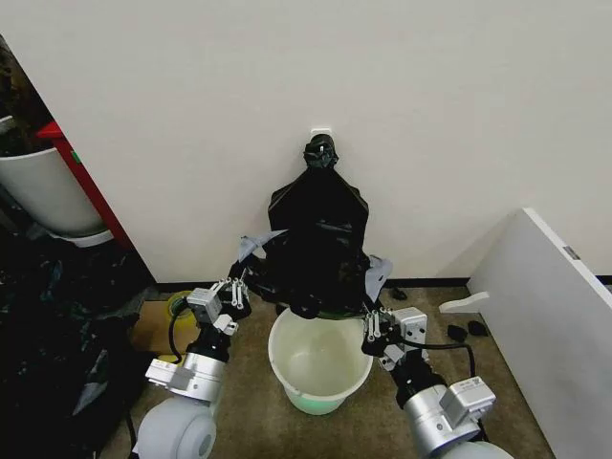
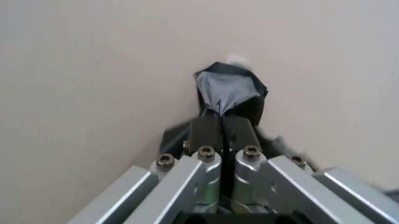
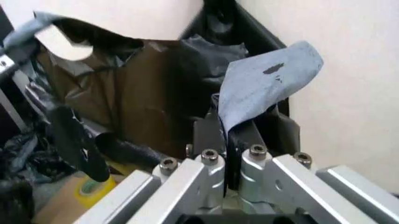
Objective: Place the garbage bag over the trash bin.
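A wrinkly, glossy black garbage bag (image 1: 317,239) hangs against the wall above a round white trash bin (image 1: 318,361), hiding the bin's far rim. The left gripper (image 1: 235,284) and right gripper (image 1: 371,316) each pinch the bag's greyish translucent rim tightly, holding it stretched apart.

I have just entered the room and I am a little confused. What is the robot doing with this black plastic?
The robot holds a black garbage bag stretched between both arms, above the white trash bin by the wall. The left gripper is shut on one side of the bag's greyish rim, the right gripper on the other. The bag hangs over the bin's far edge; it is not yet pulled over the rim.
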Controlling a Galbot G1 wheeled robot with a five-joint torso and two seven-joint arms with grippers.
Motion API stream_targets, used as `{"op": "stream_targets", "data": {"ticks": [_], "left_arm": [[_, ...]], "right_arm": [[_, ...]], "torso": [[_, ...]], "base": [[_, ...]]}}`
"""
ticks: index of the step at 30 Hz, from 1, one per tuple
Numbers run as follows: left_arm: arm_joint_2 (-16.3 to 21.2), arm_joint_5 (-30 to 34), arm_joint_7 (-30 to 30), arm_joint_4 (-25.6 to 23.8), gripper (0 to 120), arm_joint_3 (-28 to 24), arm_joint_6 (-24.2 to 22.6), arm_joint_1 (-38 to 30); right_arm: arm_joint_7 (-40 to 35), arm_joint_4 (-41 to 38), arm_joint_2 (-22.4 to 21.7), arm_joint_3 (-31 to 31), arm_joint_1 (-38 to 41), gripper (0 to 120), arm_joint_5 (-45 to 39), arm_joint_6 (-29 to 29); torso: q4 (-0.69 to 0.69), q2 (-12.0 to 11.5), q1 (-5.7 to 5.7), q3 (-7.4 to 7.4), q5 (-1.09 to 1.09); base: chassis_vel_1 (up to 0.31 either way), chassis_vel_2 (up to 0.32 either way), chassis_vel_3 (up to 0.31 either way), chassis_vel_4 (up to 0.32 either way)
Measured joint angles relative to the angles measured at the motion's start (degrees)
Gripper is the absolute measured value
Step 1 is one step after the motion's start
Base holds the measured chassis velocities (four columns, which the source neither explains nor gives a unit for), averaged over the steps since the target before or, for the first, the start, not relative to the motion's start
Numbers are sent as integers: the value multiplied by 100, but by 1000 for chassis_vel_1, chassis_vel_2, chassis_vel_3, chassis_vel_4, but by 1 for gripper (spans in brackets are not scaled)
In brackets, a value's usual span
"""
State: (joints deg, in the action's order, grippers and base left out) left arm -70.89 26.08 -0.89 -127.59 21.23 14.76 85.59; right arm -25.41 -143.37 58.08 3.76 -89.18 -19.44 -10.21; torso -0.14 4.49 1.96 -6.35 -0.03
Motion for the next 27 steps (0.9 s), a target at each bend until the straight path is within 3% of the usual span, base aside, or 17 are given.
{"op": "stream_targets", "data": {"ticks": [11,16,27], "left_arm": [[55,305,-263,-230,0,131,311,-2],[-38,296,-212,-228,0,125,288,13],[-49,505,-204,-457,0,174,249,146]], "right_arm": [[534,6,45,151,74,0,582,674],[1092,9,57,207,104,0,667,1378],[1022,12,78,205,160,0,891,1364]], "torso": [[0,0,0,0,-1],[-1,0,0,0,-1],[0,0,0,0,0]], "base": [[0,0,0,0],[0,0,0,0],[0,0,0,0]]}}
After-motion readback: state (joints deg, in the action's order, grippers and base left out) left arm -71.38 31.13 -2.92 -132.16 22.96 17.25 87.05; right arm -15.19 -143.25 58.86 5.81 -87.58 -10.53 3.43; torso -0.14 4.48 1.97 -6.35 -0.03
